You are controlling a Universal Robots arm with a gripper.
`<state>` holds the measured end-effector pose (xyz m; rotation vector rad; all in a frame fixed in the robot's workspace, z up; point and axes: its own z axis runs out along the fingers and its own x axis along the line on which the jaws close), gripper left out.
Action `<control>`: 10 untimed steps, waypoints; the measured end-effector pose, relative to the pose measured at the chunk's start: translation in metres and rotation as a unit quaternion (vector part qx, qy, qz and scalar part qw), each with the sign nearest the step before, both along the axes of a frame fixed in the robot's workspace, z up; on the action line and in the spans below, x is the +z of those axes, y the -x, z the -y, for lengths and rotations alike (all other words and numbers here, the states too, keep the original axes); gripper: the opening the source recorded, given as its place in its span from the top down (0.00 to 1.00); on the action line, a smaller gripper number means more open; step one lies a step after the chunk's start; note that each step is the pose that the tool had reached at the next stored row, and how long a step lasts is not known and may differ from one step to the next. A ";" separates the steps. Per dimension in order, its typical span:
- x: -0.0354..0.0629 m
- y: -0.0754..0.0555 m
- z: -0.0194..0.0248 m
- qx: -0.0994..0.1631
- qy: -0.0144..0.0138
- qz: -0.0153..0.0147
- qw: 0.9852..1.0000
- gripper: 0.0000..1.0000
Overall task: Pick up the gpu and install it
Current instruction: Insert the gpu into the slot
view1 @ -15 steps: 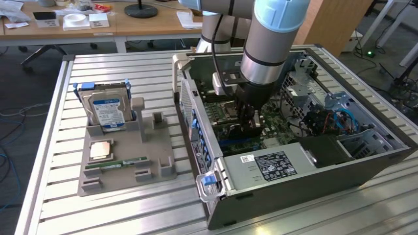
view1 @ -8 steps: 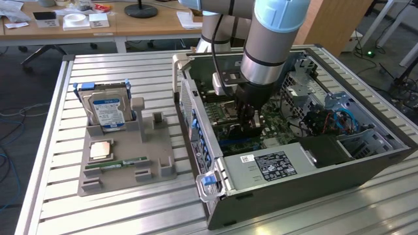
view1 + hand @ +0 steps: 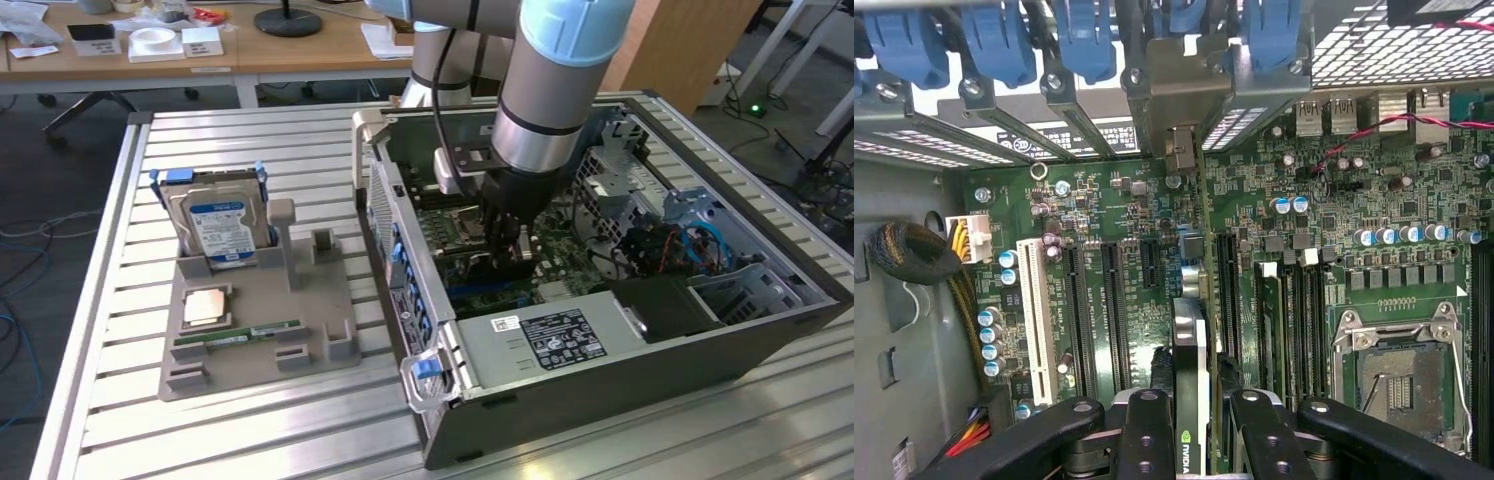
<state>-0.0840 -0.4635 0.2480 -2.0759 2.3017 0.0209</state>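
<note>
In the exterior view the arm [image 3: 554,90] reaches down into an open computer case [image 3: 747,330] lying on its side on a slatted metal table [image 3: 240,430]; the gripper [image 3: 511,262] is low over the motherboard [image 3: 567,262], near the middle of the case, and what sits between its fingers cannot be made out from here; a white label with small print and a barcode sits on the grey power supply cover [image 3: 561,340], the text too small to read; on the exterior view's left a grey parts holder [image 3: 260,340] carries a hard drive [image 3: 220,230] standing upright with a blue and white label, a square processor [image 3: 204,306] lying flat and a slim green memory stick [image 3: 238,333] lying in front of it; desks with papers stand behind

In the wrist view the two black fingers [image 3: 1146,440] are closed on the gpu [image 3: 1190,380], which stands edge-on between them, upright over the green motherboard [image 3: 1334,200]; a green Nvidia eye logo shows on the card's edge by the fingers; the card's metal end bracket [image 3: 1176,110] meets the row of rear slot covers with blue latches [image 3: 1004,45]; black expansion slots and one white slot [image 3: 1032,315] lie beside the card; an open processor socket [image 3: 1399,375] lies on its far side; a bundle of yellow wires [image 3: 954,245] ends in a white plug
</note>
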 end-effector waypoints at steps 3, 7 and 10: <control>-0.0017 0.000 0.0001 0.000 0.000 0.000 1.000 0.74; -0.0039 0.000 0.0002 0.000 0.000 0.000 1.000 0.74; -0.0043 0.000 0.0001 0.000 0.000 0.000 1.000 0.74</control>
